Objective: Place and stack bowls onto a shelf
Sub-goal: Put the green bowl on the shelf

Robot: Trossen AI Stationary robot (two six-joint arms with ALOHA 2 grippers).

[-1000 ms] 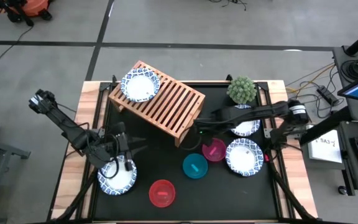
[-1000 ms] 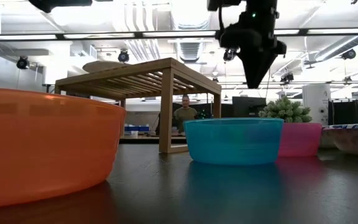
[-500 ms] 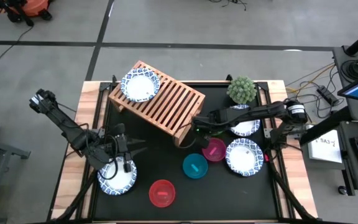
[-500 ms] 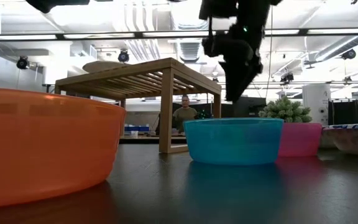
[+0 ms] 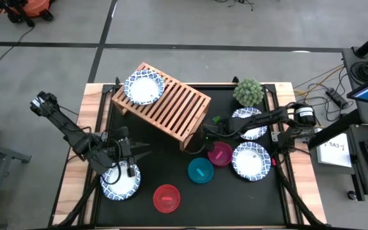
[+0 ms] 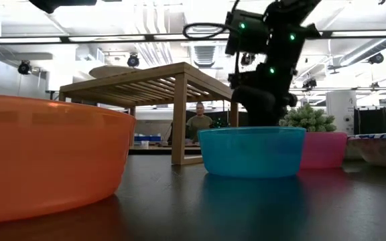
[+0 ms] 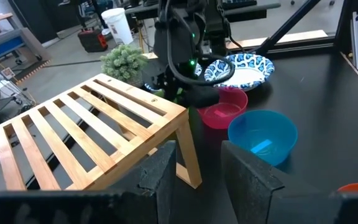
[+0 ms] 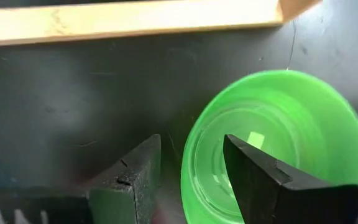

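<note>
The wooden shelf [image 5: 161,105] stands at the back left with one white blue-rimmed bowl [image 5: 144,87] on its slats. My right gripper [image 5: 204,135] is low beside the shelf's right end, open over the green bowl [image 8: 278,137]. One finger is outside the bowl's rim and the other is over its inside. My left gripper [image 5: 140,152] is open and empty, above a white bowl [image 5: 120,182] at the near left. The magenta [image 5: 220,154], teal [image 5: 200,170] and red [image 5: 167,198] bowls sit on the black mat. My right gripper points down with the green bowl's rim [image 8: 188,158] between its two open fingers. The bowl sits upright on the mat next to the shelf's leg. I cannot tell whether either finger touches the rim.
Two more white bowls [image 5: 251,161] [image 5: 251,124] lie at the right, one partly under my right arm. A spiky green plant [image 5: 248,92] stands at the back right. The shelf's leg and beam [image 8: 129,18] are close to the green bowl.
My right gripper has come down from high above the table to just behind the teal bowl in the low view, beside the shelf's right end. It still points down. My left arm has kept still.
</note>
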